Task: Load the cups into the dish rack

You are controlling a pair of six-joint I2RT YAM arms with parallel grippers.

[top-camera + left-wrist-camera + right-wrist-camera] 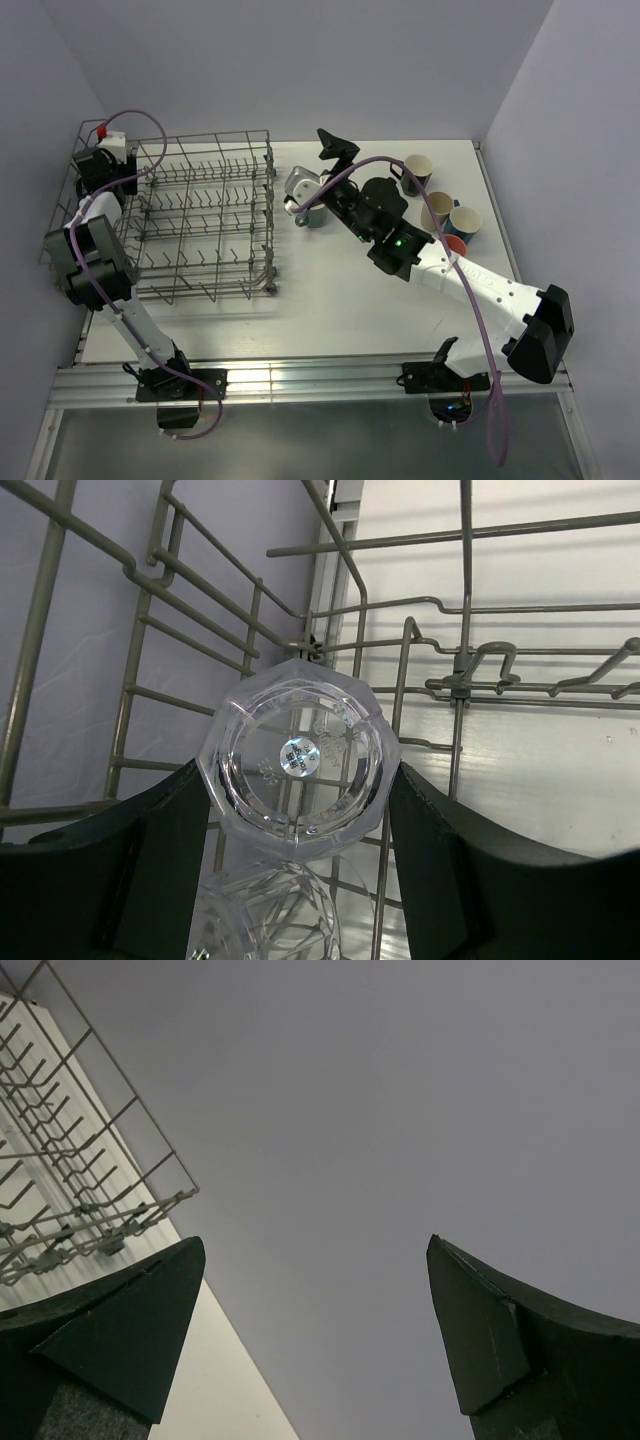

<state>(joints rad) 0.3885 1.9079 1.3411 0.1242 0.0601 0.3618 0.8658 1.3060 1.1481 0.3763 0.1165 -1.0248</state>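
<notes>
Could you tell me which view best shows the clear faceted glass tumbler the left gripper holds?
Left wrist: the clear faceted glass tumbler sits large and centred in the left gripper. In top external I cannot make it out; right wrist shows none of it.

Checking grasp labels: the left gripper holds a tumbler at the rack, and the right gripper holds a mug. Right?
Not quite: the right gripper is open and holds nothing, as the right wrist view shows. The left gripper does hold a tumbler at the rack.
</notes>
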